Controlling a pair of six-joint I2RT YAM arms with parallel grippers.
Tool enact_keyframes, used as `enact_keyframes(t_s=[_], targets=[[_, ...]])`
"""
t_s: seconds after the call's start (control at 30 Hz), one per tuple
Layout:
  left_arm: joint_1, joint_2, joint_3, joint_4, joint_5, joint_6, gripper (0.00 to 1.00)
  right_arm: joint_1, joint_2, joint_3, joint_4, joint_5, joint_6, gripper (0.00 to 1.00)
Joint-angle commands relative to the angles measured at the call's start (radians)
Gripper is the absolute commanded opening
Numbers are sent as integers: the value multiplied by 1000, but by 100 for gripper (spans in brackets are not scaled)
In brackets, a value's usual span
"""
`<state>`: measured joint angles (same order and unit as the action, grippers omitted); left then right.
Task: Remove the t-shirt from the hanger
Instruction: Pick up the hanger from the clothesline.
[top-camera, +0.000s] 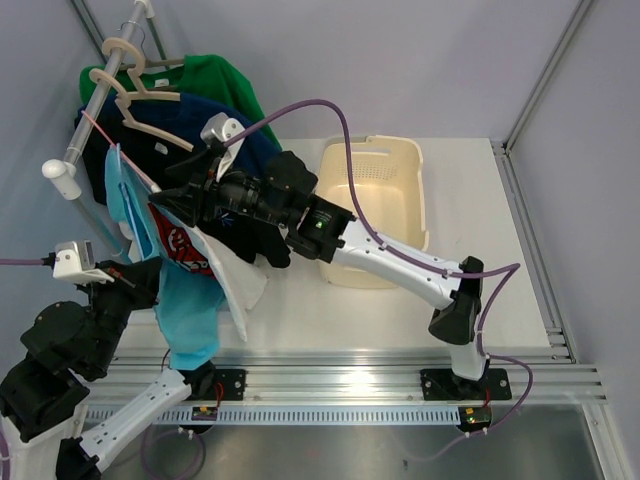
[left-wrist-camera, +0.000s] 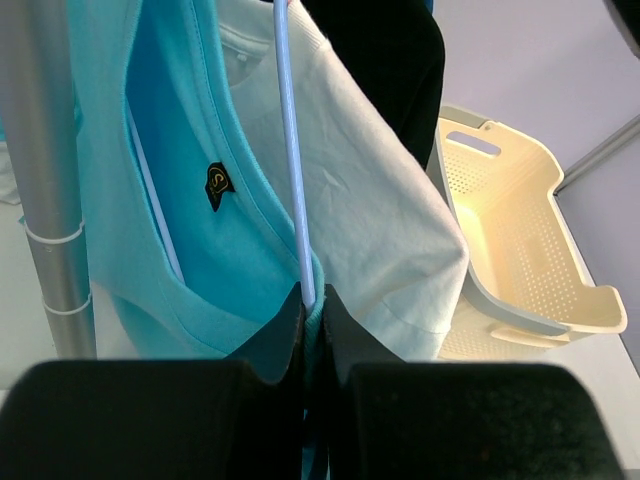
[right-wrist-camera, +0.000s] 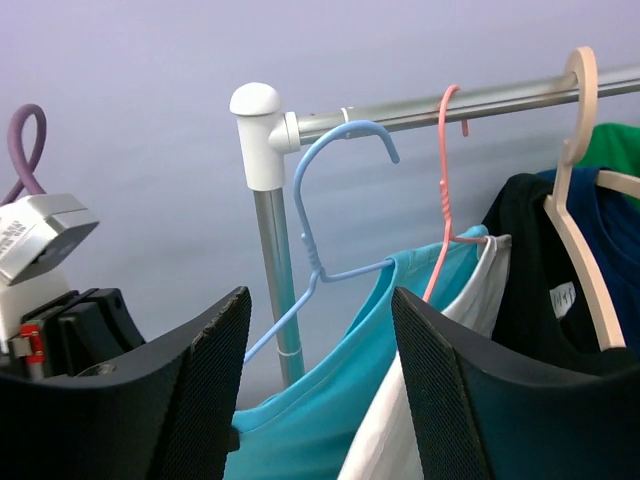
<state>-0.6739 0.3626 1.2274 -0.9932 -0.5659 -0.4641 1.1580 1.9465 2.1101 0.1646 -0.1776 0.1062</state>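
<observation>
Left claw (left-wrist-camera: 312, 318) on turquoise t-shirt (left-wrist-camera: 200, 250)

One rail (right-wrist-camera: 500, 100) carries one pink hanger (right-wrist-camera: 441, 170) and two beige hangers (right-wrist-camera: 578, 110); one blue hanger is off the rail, in the turquoise t-shirt. Five garments are there: a turquoise t-shirt (left-wrist-camera: 100, 150), white t-shirt (left-wrist-camera: 370, 220), black t-shirt, navy t-shirt (top-camera: 215, 115) and green t-shirt (top-camera: 215, 75). One cream laundry basket (top-camera: 385, 200) stands on the bench (top-camera: 500, 300).

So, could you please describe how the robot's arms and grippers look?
The left arm and right arm have black rounded joints and white link shells, trailing thin purple cables. A white camera block tops each wrist. The left gripper and right gripper are black.
</observation>
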Motion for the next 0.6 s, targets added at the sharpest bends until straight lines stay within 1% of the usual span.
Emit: enact_keyframes(t_s=[0.0, 0.07, 0.23, 0.4, 0.5, 0.57], targets=[[-3, -11, -5, 70, 61, 24, 0, 11, 55, 76, 20, -60, -56, 66], [-3, -14, -9, 71, 69, 25, 0, 12, 75, 105, 13, -72, -59, 64], [-3, -25, -12, 73, 90, 19, 0, 31, 170, 269, -97, -49, -97, 62], [-3, -30, -34, 90, 113, 16, 0, 43, 204, 298, -86, -11, -100, 61], [-3, -39, -54, 102, 116, 16, 0, 43, 222, 313, -79, 26, -99, 61], [-3, -40, -63, 107, 121, 16, 0, 43, 229, 315, -71, 24, -94, 61]])
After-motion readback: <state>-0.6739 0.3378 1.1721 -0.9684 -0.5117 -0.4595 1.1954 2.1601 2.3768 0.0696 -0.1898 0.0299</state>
